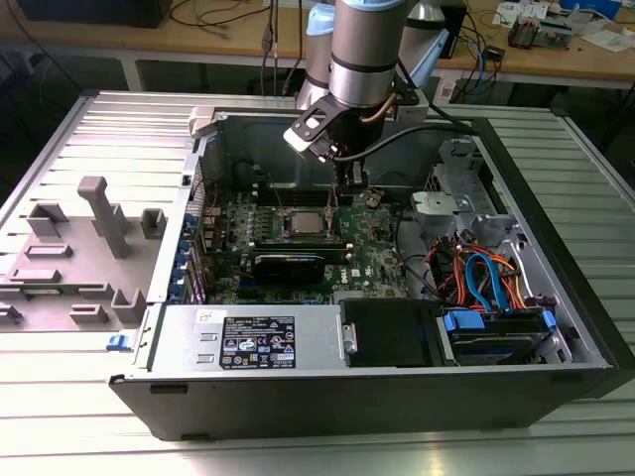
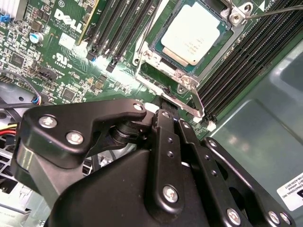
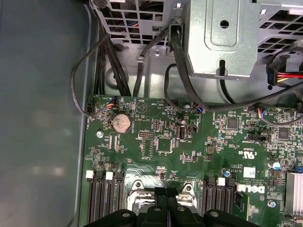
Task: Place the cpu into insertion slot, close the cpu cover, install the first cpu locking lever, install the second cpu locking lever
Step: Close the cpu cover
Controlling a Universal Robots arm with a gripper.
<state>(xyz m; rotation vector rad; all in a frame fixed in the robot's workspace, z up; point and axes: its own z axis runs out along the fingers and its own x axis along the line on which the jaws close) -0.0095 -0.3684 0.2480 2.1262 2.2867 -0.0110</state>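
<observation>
Gripper [image 3: 166,195], fingers drawn close together, tips at the edge of the cpu cover [image 2: 147,56], which stands raised beside the seated cpu [image 2: 194,33].

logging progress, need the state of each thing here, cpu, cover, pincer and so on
cpu, seated in slot
cover, raised beside cpu
lever, cannot tell if latched
pincer, shut, at slot's edge
case, side open
</observation>
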